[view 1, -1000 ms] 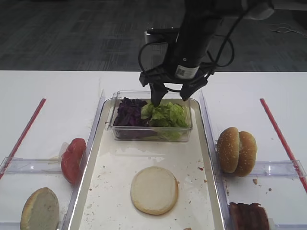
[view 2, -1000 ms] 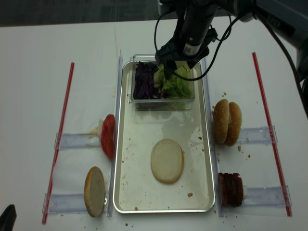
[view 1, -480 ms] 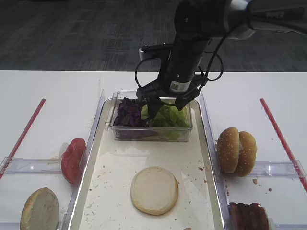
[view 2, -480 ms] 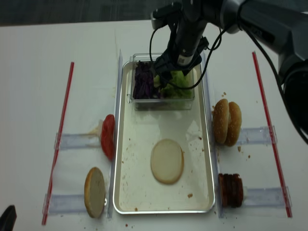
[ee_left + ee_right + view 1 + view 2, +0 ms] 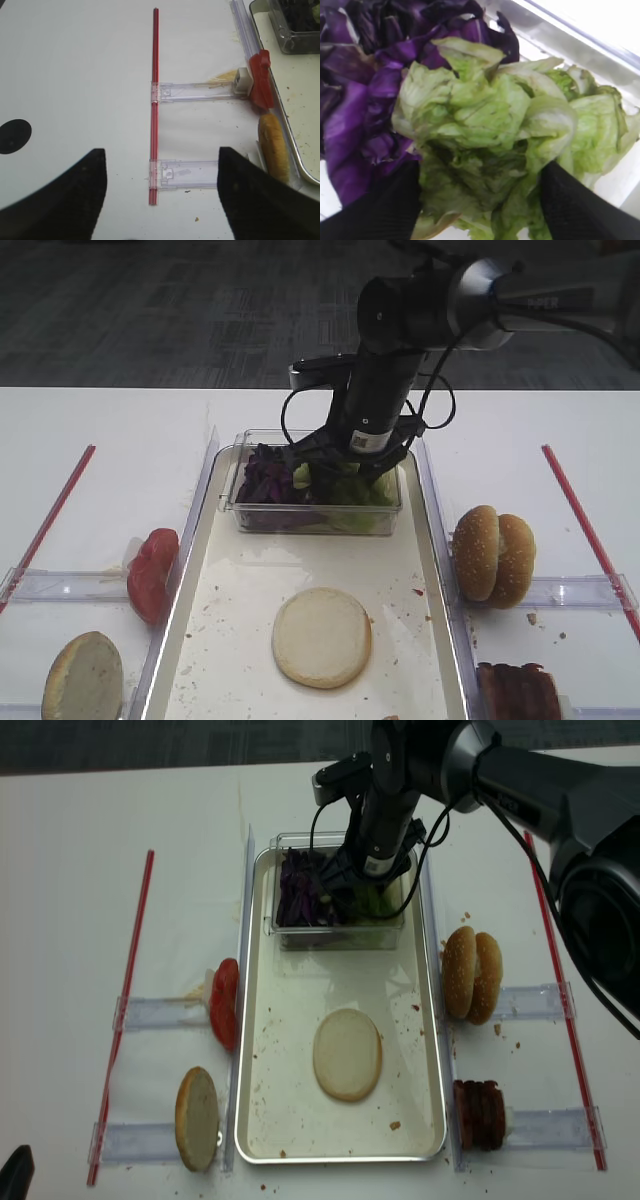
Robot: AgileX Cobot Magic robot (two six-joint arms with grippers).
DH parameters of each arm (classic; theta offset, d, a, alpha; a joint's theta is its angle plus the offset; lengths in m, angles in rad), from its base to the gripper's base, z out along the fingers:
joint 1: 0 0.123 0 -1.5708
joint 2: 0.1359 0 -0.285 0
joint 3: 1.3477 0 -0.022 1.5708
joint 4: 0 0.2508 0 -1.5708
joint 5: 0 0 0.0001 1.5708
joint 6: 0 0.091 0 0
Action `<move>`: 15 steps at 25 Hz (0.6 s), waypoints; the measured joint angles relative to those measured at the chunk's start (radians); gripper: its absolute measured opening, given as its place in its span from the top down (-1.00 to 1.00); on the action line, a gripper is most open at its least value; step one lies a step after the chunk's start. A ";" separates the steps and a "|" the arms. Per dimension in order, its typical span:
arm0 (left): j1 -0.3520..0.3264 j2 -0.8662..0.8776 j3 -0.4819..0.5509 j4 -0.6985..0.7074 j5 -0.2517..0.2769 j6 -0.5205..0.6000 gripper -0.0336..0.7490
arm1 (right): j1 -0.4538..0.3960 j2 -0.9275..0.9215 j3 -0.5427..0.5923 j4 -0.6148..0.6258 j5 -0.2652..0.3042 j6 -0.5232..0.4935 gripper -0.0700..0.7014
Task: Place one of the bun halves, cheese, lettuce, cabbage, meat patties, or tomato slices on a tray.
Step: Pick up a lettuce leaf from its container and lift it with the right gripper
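**Right gripper down in the lettuce tub**

Right gripper (image 5: 480, 200) is lowered into the clear plastic tub (image 5: 315, 520) at the far end of the tray (image 5: 262, 1120). In the right wrist view its two dark fingers (image 5: 375, 210) stand apart, one either side of a clump of lettuce (image 5: 485, 125), touching the leaves. They have not yet clamped on the clump (leaves fill the whole gap between them).

Cabbage (image 5: 355, 100) lies just beside the left finger, in the same tub, pressed against the lettuce.

On the tray floor, nearer the camera than the gripper and well apart from it, one bun half (image 5: 322, 636) lies cut face up. Crumbs speckle the tray around it.

Off the tray to the gripper's right: two seeded bun halves (image 5: 494, 555) standing on edge, and past them the meat patties (image 5: 518, 692). Off the tray on the opposite side: tomato slices (image 5: 152, 570), then another bun half (image 5: 83, 678).

Left gripper (image 5: 162, 200) is well away from the tub, over bare white table (image 5: 75, 75) beside a red strip (image 5: 154, 100). Its fingers stand wide apart with nothing between them.
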 joint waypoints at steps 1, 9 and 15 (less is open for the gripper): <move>0.000 0.000 0.000 0.000 0.000 0.000 -0.29 | 0.000 0.005 0.000 0.000 -0.002 0.000 -0.48; 0.000 0.000 0.000 0.000 0.000 0.000 -0.29 | 0.000 0.007 0.000 -0.002 -0.006 -0.001 0.57; 0.000 0.000 0.000 0.000 0.000 0.000 -0.29 | 0.000 0.003 0.000 -0.002 0.004 -0.001 0.57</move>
